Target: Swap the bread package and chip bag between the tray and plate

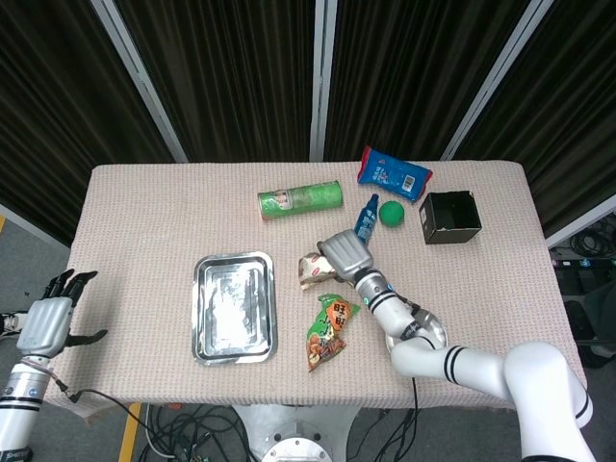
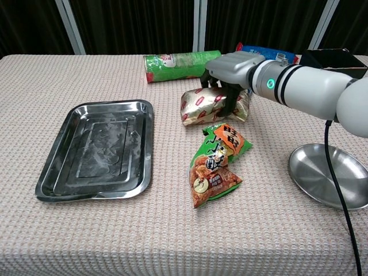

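The gold bread package lies on the cloth between the tray and the plate, its right end tipped up. My right hand grips that end, fingers curled over the top. Just in front of it lies the green-and-orange chip bag, flat on the cloth. The steel tray at the left holds nothing. The round steel plate at the right is bare, partly hidden by my right arm in the head view. My left hand hangs open off the table's left side.
A green chip can lies behind the package. A small blue bottle, a green ball, a blue snack packet and a black box stand at the back right.
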Action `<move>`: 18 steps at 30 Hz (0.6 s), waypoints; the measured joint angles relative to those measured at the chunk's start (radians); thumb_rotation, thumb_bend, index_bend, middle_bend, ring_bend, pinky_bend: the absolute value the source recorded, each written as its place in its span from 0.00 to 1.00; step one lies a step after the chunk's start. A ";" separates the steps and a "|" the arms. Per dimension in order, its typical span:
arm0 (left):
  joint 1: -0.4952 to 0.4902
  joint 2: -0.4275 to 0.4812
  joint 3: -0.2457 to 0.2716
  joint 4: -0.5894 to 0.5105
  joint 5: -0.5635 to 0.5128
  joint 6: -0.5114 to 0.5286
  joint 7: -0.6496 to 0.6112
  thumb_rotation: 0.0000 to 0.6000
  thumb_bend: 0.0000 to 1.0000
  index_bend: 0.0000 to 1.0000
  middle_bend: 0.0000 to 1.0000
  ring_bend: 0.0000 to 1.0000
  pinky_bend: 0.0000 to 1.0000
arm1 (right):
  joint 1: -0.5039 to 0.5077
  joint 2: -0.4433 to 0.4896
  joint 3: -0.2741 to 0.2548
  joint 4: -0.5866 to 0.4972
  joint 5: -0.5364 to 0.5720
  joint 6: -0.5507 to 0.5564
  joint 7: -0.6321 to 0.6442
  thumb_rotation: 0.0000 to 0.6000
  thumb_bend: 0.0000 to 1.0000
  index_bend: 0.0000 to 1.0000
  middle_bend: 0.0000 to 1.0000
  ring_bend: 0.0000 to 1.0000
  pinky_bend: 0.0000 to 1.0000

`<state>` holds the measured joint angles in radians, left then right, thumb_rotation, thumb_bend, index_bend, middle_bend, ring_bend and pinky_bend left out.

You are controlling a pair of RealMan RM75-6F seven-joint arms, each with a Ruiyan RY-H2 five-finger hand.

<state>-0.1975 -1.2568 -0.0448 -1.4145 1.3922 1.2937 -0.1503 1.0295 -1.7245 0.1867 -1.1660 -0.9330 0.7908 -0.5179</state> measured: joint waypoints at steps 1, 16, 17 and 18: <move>0.000 0.000 -0.001 -0.001 0.000 -0.001 0.002 1.00 0.06 0.13 0.12 0.01 0.09 | -0.009 0.012 0.001 -0.015 -0.022 0.020 0.018 1.00 0.22 0.70 0.65 0.57 0.60; -0.024 -0.018 -0.011 -0.034 0.006 -0.017 0.050 1.00 0.06 0.13 0.12 0.01 0.09 | -0.290 0.448 -0.113 -0.514 -0.341 0.339 0.159 1.00 0.22 0.70 0.65 0.56 0.60; -0.026 -0.020 -0.011 -0.036 0.007 -0.020 0.055 1.00 0.06 0.13 0.12 0.01 0.09 | -0.318 0.468 -0.136 -0.529 -0.366 0.359 0.168 1.00 0.22 0.70 0.65 0.56 0.60; -0.028 -0.023 -0.011 -0.038 0.008 -0.021 0.059 1.00 0.06 0.13 0.12 0.01 0.09 | -0.345 0.485 -0.159 -0.539 -0.390 0.379 0.179 1.00 0.22 0.70 0.65 0.56 0.60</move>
<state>-0.2256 -1.2803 -0.0556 -1.4521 1.4000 1.2730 -0.0916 0.6849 -1.2398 0.0279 -1.7054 -1.3227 1.1696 -0.3393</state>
